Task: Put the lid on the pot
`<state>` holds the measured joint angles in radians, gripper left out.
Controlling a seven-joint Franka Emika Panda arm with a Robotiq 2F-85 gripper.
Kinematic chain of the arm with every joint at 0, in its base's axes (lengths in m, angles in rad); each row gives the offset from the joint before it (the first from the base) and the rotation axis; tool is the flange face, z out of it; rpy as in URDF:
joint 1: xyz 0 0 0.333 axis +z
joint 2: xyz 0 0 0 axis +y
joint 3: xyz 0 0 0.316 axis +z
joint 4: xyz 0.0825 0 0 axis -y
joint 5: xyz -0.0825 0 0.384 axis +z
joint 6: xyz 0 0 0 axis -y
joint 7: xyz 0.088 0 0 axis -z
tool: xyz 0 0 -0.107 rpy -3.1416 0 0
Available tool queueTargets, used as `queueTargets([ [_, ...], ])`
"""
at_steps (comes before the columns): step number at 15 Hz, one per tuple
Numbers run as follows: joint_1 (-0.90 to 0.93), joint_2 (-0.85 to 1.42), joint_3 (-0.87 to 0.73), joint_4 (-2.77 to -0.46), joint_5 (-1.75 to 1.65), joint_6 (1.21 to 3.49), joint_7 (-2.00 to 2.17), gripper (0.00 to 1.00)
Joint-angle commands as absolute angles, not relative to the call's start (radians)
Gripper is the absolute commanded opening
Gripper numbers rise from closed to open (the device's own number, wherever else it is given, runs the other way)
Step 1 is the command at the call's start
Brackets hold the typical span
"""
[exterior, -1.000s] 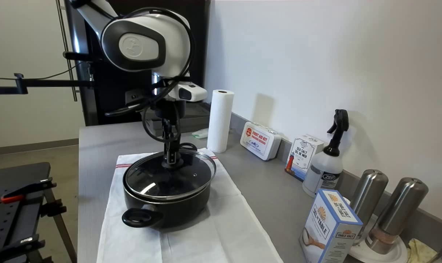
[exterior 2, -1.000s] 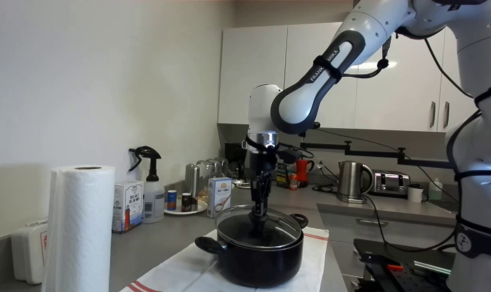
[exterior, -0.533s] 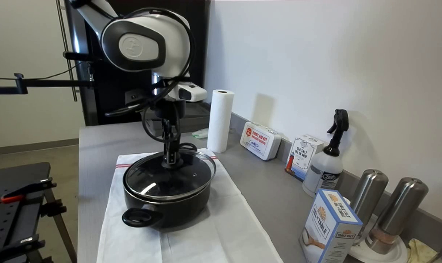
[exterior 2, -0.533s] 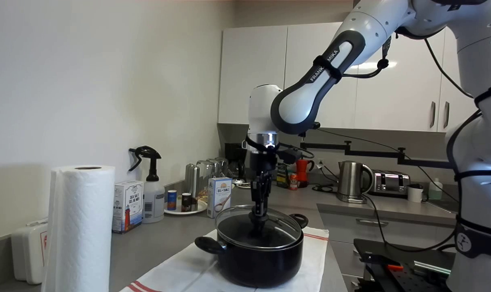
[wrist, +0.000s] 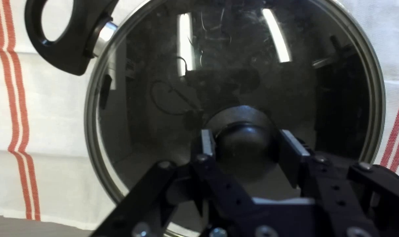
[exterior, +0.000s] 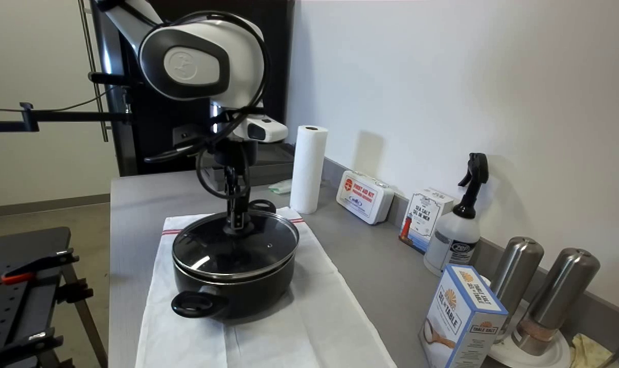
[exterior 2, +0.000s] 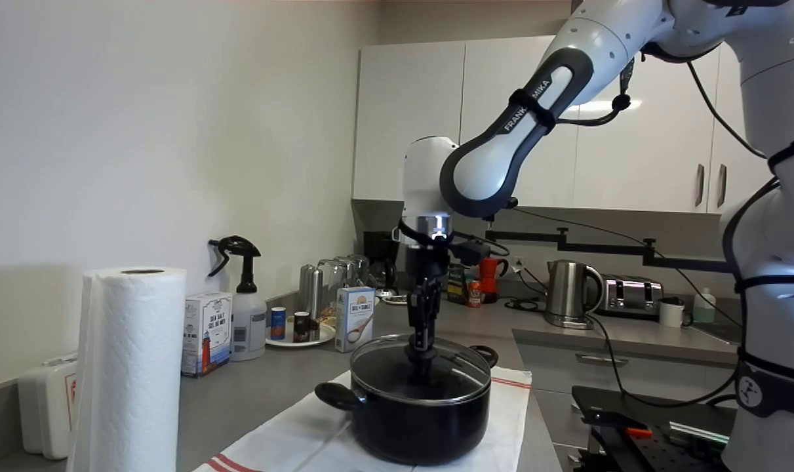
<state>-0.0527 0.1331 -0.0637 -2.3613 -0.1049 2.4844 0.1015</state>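
In an exterior view, well to the left of your pot, a dark stand with a hole-punched top [exterior: 5,317] bears a black-and-red tool [exterior: 38,263]. The wide, low, round black pot with two black side handles [exterior: 232,299] stands upright on a white cloth with red stripes [exterior: 309,340], spread over a grey counter [exterior: 370,276]. Over the pot's mouth you have the round, see-through lid with a shiny metal rim [exterior: 237,250], nearly lined up with the pot; you cannot tell whether its rim touches the pot's all the way round. Directly above the pot, your black two-fingered gripper [wrist: 250,142] points down, and in the wrist view its fingers are clamped on the lid's dark round knob [wrist: 247,148], one on each side.

To the right of the pot and behind it, you see a tall white paper towel roll [exterior: 309,171]. Farther right of the pot come a white first-aid box with red lettering [exterior: 364,197], a white-and-blue sea salt carton [exterior: 426,217], a white spray bottle with a black trigger head [exterior: 453,235] and a blue-and-white table salt carton [exterior: 462,317]. Farthest right of the pot, two steel grinders [exterior: 559,291] stand on a round white plate [exterior: 524,362].
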Motion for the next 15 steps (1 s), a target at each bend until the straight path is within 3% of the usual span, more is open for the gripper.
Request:
queueTargets([
  [1, -0.038, 0.084, -0.055, -2.392, -0.087, 2.479, 0.119, 0.25],
  [9, -0.041, 0.087, -0.047, -2.405, -0.051, 2.499, 0.099, 0.25],
  [10, -0.041, 0.087, -0.046, -2.407, -0.042, 2.499, 0.097, 0.62],
  [11, -0.042, 0.086, -0.045, -2.409, -0.032, 2.506, 0.093, 0.76],
  [14, -0.042, 0.074, -0.039, -2.418, 0.0, 2.522, 0.082, 0.97],
  [15, -0.041, 0.069, -0.035, -2.42, 0.009, 2.524, 0.081, 1.0],
])
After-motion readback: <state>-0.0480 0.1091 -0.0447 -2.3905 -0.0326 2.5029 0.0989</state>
